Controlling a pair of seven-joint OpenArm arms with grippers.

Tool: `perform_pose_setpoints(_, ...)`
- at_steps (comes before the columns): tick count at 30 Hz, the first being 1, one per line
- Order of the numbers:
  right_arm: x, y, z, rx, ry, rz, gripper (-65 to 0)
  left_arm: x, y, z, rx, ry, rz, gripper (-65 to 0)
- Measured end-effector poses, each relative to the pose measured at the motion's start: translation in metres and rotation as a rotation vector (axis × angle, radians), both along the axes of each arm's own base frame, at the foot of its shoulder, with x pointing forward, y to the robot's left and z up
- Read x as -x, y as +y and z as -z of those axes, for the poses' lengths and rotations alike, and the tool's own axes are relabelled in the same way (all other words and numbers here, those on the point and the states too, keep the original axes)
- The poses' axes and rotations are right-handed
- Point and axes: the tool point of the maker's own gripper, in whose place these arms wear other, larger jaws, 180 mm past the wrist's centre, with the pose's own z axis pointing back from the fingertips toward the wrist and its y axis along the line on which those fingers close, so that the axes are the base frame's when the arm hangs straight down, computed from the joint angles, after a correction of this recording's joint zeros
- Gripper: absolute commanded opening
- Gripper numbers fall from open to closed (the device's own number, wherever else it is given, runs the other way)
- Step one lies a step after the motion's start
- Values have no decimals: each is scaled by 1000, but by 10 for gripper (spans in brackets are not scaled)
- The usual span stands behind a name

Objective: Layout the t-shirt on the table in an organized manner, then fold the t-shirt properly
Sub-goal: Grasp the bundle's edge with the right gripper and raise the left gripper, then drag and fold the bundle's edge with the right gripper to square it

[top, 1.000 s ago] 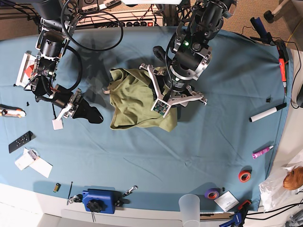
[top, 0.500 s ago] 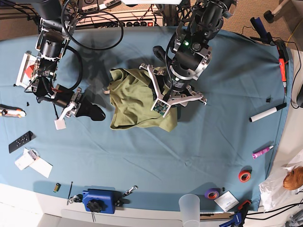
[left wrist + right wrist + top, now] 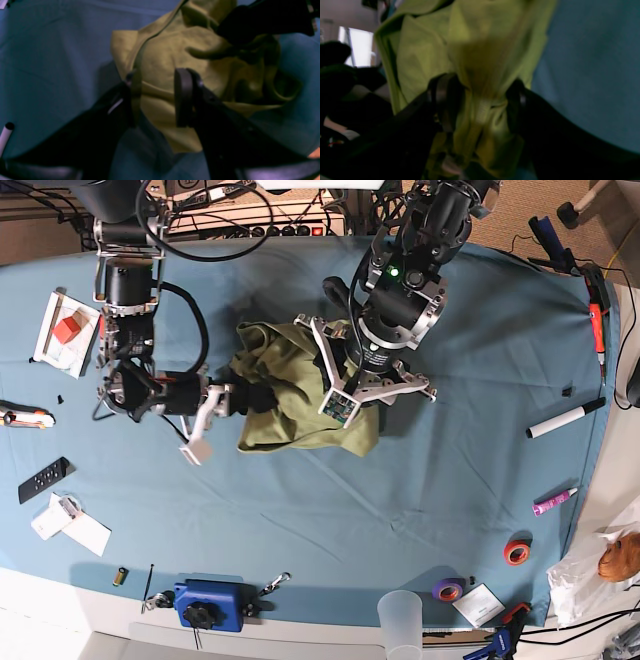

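The olive-green t-shirt [image 3: 285,395] lies bunched and wrinkled at the middle of the blue table [image 3: 450,480]. My left gripper [image 3: 345,395] hangs over the shirt's right part. In the left wrist view its fingers [image 3: 183,97] stand apart above the t-shirt [image 3: 165,50], and a hem strip runs along the other finger. My right gripper [image 3: 258,398] is at the shirt's left edge. In the right wrist view this gripper [image 3: 480,102] is part open, with a bunch of the t-shirt [image 3: 470,37] filling the gap between its fingers.
A white marker [image 3: 565,418], a purple marker [image 3: 553,502] and two tape rolls [image 3: 516,552] lie at the right. At the front edge stand a plastic cup [image 3: 400,615] and a blue device [image 3: 210,605]. A remote [image 3: 43,479] and cards [image 3: 70,525] lie at the left.
My right arm has swung from the left part of the table over to the shirt's left edge, and its open jaws now straddle the fabric. The left arm has stayed put.
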Motion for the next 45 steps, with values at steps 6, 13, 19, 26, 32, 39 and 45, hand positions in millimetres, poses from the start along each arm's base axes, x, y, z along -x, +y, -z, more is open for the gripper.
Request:
perform_pose_setpoints(6,2,20,-11,50,-83,-52,-354,0,0,0,0,0,0,-444)
perform_pose_setpoints(13,14,26,19,220,-52,-134,-593,1,0,1,-2,5,0,-444)
perform_pose_setpoints(19,14,29,19,258,-91,-195,-650,6,6,5,-6,50,-38,-444)
perform_pose_setpoints(26,-29,-3,-1,467,-172,-212,-650,33,9,-13,65,42,-54,-444)
perform_pose_setpoints(32,-79,-45,-56,566,-296,-146,-650,49,12,-24,109,30,-62,-444)
perform_pose_setpoints(39,-92,-48,-79,586,-345,-185,-650,53,16,-19,89,42,-57,-444)
perform_pose_setpoints(45,-72,-21,-49,585,-278,-320,-650,52,16,-20,91,36,-58,-444)
